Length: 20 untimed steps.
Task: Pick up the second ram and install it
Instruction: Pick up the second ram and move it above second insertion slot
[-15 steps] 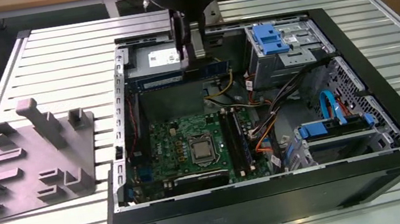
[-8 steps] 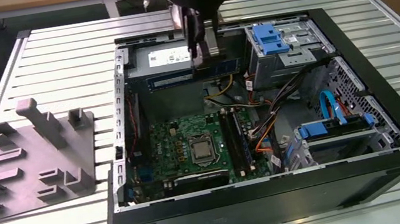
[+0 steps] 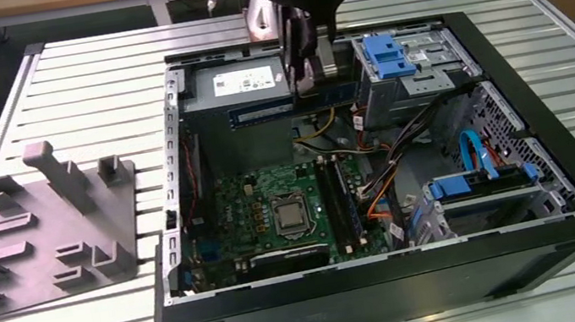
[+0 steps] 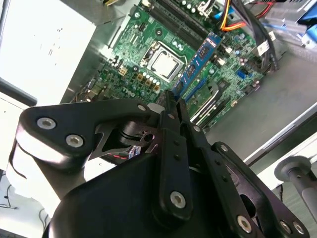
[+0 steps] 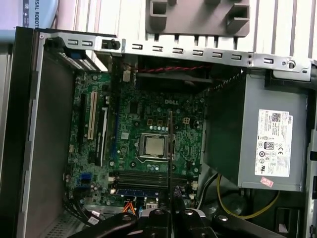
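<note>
- Exterior view: black end effector (image 3: 311, 87) clamped on the second ram (image 3: 260, 112), a long thin blue-labelled memory stick
- Stick hangs above green motherboard (image 3: 256, 217), long axis crosswise to its black slots (image 3: 341, 200)

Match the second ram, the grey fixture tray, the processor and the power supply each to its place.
1 second ram
2 grey fixture tray
3 processor
4 power supply

A on the slatted table, at the exterior view's left of the computer case
B in the middle of the green motherboard
C clamped in the gripper, above the open case
D silver box inside the case, against its wall

Pairs: 1-C, 2-A, 3-B, 4-D
</note>
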Motion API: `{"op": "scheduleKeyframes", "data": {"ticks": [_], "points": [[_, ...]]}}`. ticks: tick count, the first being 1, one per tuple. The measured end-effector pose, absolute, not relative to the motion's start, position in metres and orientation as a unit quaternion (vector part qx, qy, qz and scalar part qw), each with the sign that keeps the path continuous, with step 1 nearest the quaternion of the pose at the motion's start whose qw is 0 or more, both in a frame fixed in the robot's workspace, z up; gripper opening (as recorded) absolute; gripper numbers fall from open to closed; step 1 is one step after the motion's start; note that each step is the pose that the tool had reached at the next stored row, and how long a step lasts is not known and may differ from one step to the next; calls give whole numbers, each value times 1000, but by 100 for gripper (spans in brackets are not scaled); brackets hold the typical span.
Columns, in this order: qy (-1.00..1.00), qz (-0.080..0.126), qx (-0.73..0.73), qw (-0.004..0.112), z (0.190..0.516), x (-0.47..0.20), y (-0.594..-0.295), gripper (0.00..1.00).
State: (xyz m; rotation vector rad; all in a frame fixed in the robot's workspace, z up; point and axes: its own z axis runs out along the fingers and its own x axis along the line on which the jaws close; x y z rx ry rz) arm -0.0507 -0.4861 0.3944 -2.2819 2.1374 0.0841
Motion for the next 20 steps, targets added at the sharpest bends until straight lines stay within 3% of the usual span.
{"op": "scheduleKeyframes", "data": {"ticks": [20], "points": [[683,27,-730,7,394,-6,-486,14]]}}
